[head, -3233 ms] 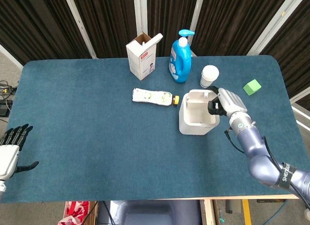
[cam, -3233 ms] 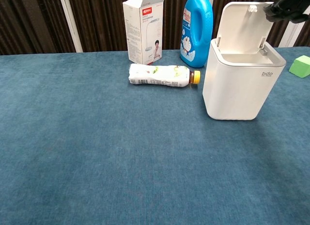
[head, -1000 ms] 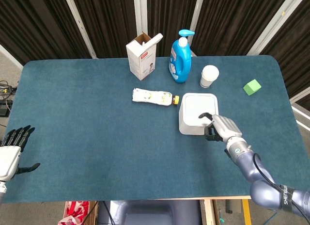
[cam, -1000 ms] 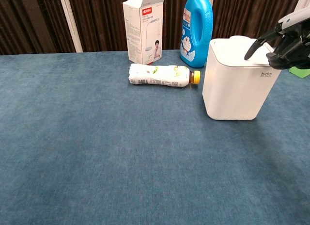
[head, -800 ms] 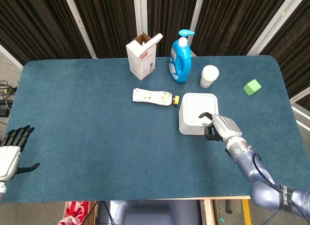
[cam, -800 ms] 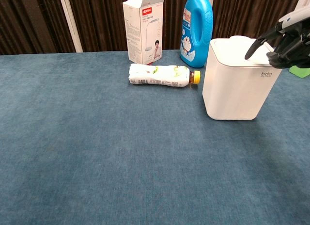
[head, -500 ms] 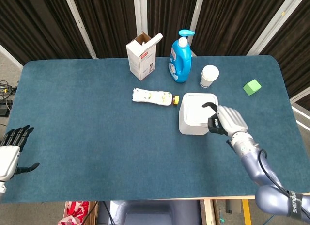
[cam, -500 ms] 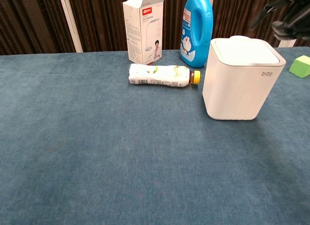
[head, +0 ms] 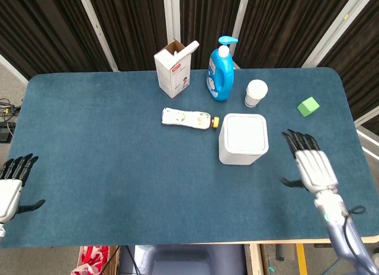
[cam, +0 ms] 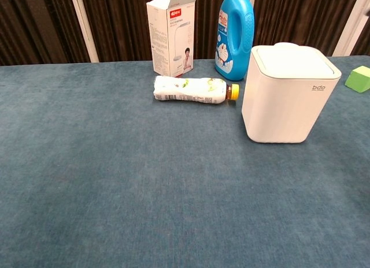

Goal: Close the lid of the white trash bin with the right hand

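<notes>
The white trash bin (head: 243, 139) (cam: 287, 97) stands right of the table's middle with its lid (head: 244, 134) (cam: 293, 60) lying flat and closed on top. My right hand (head: 312, 165) hovers to the right of the bin, well apart from it, fingers spread, holding nothing. It does not show in the chest view. My left hand (head: 10, 185) hangs at the far left edge of the table, fingers apart and empty.
A lying bottle with a yellow cap (head: 189, 118) (cam: 195, 89) rests just left of the bin. Behind stand a blue detergent bottle (head: 220, 70) (cam: 234, 31), an open carton (head: 174, 69) (cam: 171, 33) and a paper cup (head: 255, 92). A green block (head: 308, 106) (cam: 361, 79) sits at the right.
The lid went from upright to flat and closed. My right hand left the lid, opened its fingers and drew back to the right and toward the front edge. The left hand stayed put.
</notes>
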You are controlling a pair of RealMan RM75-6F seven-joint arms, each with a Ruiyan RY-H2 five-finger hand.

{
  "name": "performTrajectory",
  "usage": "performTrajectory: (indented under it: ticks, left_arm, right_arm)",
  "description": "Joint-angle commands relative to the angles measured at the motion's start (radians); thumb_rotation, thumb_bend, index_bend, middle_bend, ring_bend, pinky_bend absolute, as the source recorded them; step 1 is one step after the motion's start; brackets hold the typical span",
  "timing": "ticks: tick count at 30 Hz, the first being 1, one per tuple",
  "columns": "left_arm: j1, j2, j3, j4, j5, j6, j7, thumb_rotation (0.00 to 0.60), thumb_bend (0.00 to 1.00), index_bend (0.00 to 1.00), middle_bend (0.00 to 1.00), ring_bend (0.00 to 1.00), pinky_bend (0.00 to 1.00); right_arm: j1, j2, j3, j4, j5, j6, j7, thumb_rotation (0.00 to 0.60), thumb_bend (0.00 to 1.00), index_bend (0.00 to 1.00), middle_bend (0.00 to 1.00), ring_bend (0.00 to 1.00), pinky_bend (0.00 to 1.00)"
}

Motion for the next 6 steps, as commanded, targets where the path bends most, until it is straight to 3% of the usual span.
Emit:
performTrajectory:
  ticks: [1, 6]
  left_arm:
    - [0.006, 0.0, 0.003, 0.0, 0.005, 0.01, 0.01, 0.6, 0.0, 0.0, 0.0, 0.0, 0.0]
    - [0.009, -0.008, 0.006, 0.004, 0.012, 0.018, 0.034, 0.6, 0.0, 0.0, 0.0, 0.0, 0.0]
  right_arm:
    - [-0.231, -0.148, -0.13, 0.237, -0.257, 0.248, -0.011, 0.6, 0.18, 0.0, 0.0, 0.0, 0.0]
    - [-0.311, -0.189, -0.127, 0.361, -0.297, 0.303, 0.044, 0.6, 0.18, 0.0, 0.0, 0.0, 0.0]
